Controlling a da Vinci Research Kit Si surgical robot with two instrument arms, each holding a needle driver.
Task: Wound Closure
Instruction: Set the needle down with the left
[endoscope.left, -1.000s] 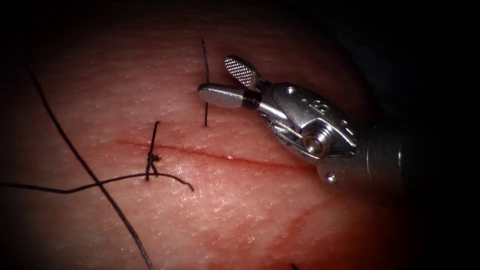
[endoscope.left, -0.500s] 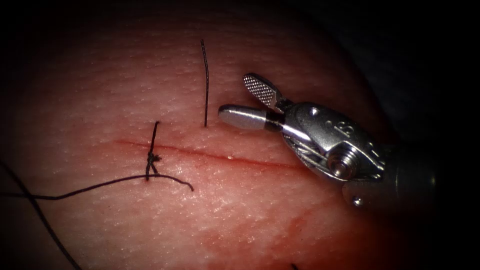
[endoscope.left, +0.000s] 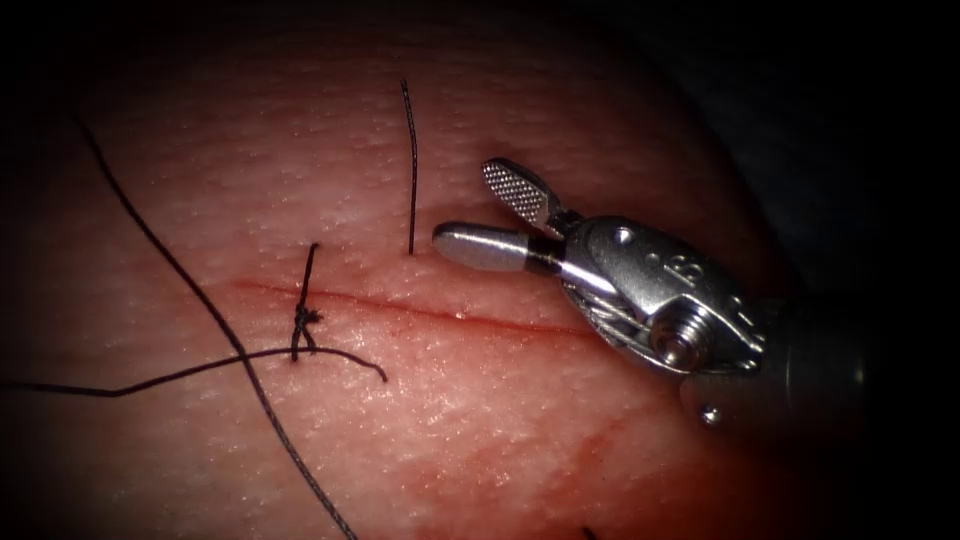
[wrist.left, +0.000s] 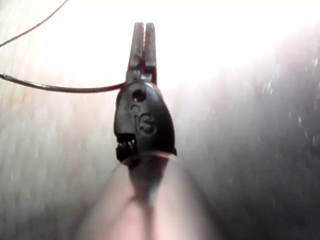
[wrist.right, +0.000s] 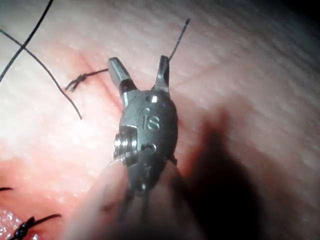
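just above the cut, the right tool hovers with its jaws apart and nothing between them. a second ago those jaws stood astride the upright cut end of thread; now they have backed off to its right, lower jaw tip just beside the strand's foot, and the strand stands free. so the right tool has let that end alone without clamping it. the right wrist view agrees: the jaws are spread over bare tissue with the thread end rising beyond one tip.

left of the cut end of thread, the knot sits on the cut as it did, tails unmoved. what has shifted is the long loose thread: half a second ago it lay low at the far left edge, and now it sweeps again across the tissue left of the knot, crossing the knot's long tail. something beyond the left edge is moving it, by my judgement the left tool.

in the left wrist view the left tool has its jaws together, and a dark curved thing that looks like the needle meets them near their base, well clear of the tissue. glare hides the exact grip, and i cannot tell where along its curve it is held. the long thread's ends run off the edge, and whether the upright strand enters the tissue at its foot is hard to make out. red fluid stains the tissue below the cut.
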